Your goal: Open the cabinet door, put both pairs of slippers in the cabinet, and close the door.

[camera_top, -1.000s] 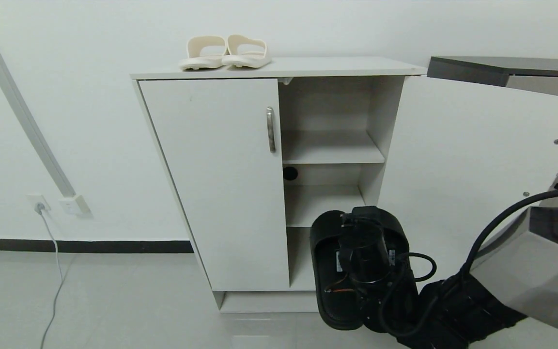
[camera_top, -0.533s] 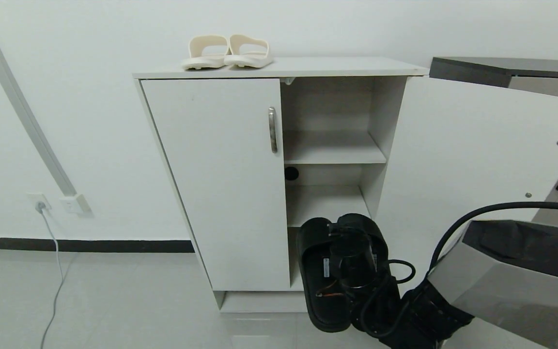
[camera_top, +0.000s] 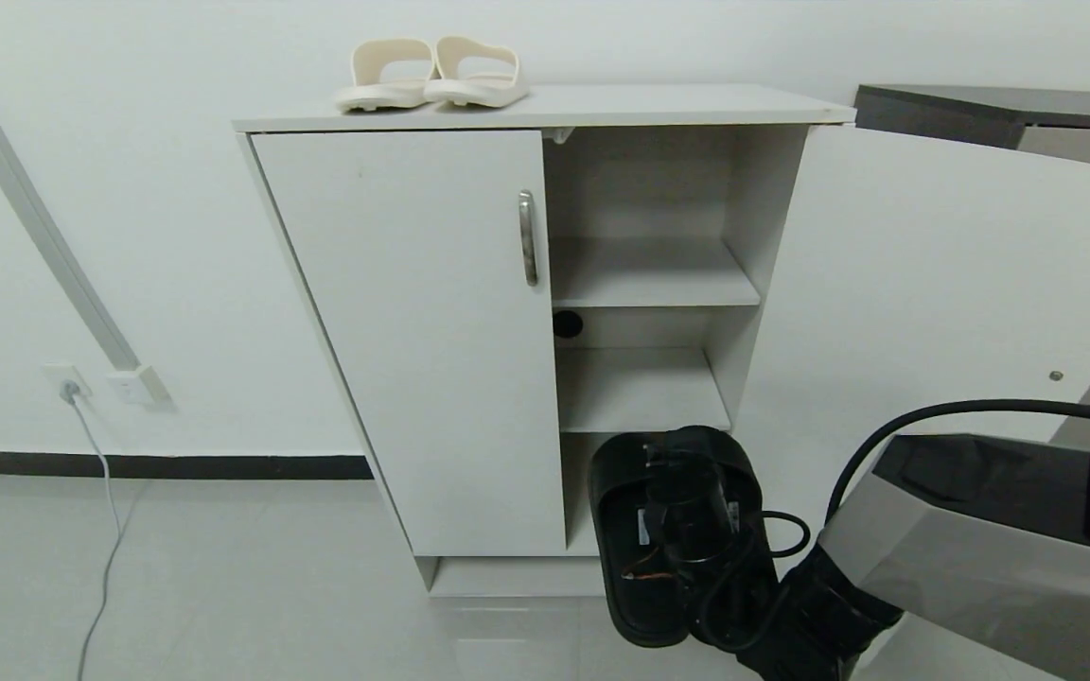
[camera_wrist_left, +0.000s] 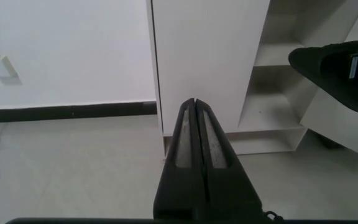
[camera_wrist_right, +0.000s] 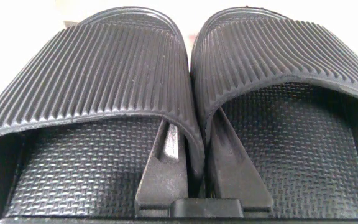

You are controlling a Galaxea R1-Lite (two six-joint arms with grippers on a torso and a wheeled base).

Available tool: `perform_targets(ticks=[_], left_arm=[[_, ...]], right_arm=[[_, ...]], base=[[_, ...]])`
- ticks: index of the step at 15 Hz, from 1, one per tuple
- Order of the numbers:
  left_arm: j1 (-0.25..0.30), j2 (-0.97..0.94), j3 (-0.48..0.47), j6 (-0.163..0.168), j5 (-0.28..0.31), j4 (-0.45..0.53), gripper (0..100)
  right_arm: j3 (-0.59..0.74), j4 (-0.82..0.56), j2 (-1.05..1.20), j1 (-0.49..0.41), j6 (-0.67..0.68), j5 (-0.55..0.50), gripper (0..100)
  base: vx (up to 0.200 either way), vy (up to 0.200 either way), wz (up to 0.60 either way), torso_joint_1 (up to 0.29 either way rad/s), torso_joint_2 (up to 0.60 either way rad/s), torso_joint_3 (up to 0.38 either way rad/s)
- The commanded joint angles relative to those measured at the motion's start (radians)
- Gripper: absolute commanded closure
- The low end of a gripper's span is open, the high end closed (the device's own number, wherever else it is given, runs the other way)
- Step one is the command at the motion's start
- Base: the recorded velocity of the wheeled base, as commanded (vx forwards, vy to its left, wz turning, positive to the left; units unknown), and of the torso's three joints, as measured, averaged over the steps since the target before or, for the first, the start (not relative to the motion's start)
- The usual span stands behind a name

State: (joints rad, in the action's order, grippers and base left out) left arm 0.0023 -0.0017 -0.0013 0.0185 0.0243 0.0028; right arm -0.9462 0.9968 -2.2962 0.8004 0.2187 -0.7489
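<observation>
The white cabinet (camera_top: 413,331) has its right door (camera_top: 933,312) swung open and its left door shut. Three shelves show inside, all bare. A pair of cream slippers (camera_top: 431,76) lies on the cabinet top at the left. My right gripper (camera_top: 687,492) is shut on a pair of black slippers (camera_top: 630,530), held just in front of the lowest shelf opening. In the right wrist view its fingers (camera_wrist_right: 166,162) pinch the two inner strap edges of the black slippers (camera_wrist_right: 104,81) together. My left gripper (camera_wrist_left: 194,109) is shut and empty, low over the floor, in front of the cabinet's left door.
A wall socket with a plugged cable (camera_top: 67,390) is on the wall at the left. A grey conduit (camera_top: 25,208) runs diagonally down the wall. A dark-topped unit (camera_top: 980,118) stands behind the open door. Bare floor (camera_top: 176,586) lies left of the cabinet.
The head camera has shifted, so the cabinet looks closer. My right gripper with the black slippers has moved lower and left, closer to the lowest shelf opening.
</observation>
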Motion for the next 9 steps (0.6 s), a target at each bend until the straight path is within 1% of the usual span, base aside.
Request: perform_targets(ticks=[1, 7, 9], left_arm=[[0.001, 0.002, 0.000, 0.000, 0.000, 0.000, 100], [0.001, 0.002, 0.000, 0.000, 0.000, 0.000, 100], [0.001, 0.002, 0.001, 0.001, -0.001, -0.001, 100]], right_arm=[[-0.002, 0.000, -0.002, -0.004, 0.001, 0.003, 100], [-0.006, 0.002, -0.019, -0.007, 0.002, 0.003, 100], [-0.006, 0.031, -0.039, -0.003, -0.001, -0.009, 100]], base=[[0.000, 0.000, 0.00, -0.002, 0.01, -0.183], [0.000, 0.000, 0.00, 0.002, 0.00, -0.194], [0.000, 0.000, 0.00, 0.007, 0.00, -0.142]])
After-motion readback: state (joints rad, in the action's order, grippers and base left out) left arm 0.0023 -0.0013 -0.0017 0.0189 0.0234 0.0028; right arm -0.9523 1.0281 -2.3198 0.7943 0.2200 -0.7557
